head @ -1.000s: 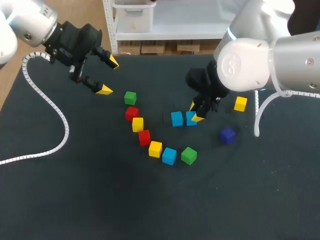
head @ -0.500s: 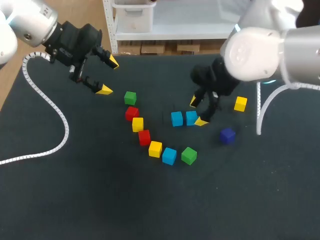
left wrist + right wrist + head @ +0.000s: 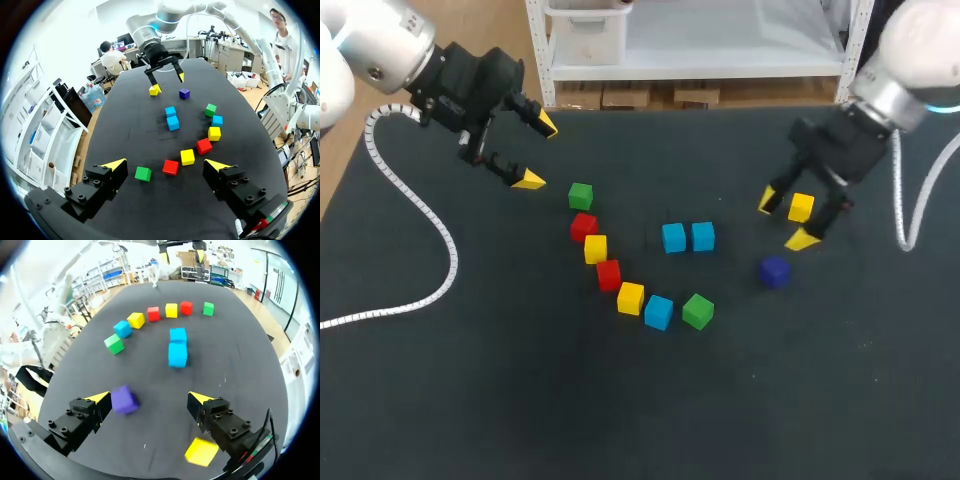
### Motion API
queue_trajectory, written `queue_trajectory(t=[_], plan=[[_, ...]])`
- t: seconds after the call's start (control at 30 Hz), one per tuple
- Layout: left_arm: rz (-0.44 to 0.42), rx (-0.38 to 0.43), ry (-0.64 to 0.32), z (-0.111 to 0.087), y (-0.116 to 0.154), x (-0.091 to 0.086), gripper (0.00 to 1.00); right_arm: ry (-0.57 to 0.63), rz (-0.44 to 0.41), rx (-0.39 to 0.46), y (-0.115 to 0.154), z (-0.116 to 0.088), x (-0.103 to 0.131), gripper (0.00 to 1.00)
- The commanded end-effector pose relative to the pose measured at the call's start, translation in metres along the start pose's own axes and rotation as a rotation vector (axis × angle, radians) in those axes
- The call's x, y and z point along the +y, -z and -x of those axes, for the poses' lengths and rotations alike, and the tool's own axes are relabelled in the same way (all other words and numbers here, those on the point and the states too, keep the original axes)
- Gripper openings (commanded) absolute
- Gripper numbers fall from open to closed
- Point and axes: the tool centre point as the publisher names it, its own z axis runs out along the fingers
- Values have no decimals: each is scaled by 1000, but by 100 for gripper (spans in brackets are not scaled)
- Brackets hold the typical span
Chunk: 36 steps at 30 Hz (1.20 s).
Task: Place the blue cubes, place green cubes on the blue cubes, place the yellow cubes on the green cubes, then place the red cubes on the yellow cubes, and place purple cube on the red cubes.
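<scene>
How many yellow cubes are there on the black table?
3, none seems hidden. One yellow cube sits between the two red cubes; a second lies between the nearer red cube and a blue cube; the third lies apart, beside the right gripper.

Robotics lab.
L arm [image 3: 375, 45] & R arm [image 3: 910, 50], cabled, over black table [image 3: 520, 400] w/ colour cubes [image 3: 674, 238].

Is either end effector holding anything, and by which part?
Nothing is held. The left end effector and the right end effector are both open and empty; the nearby yellow cube lies ungripped.
</scene>
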Motion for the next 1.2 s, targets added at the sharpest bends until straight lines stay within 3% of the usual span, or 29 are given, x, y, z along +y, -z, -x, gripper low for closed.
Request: queue_trajectory(t=[0.03,0.5,1.2], plan=[[-4,1,-1,-1,0,2,100,3,25,-66,22,-13,7,100],[-4,1,-1,-1,0,2,100,54,47,-62,48,-37,18,100],[-4,1,-1,-1,0,2,100,80,106,-62,47,-52,20,100]])
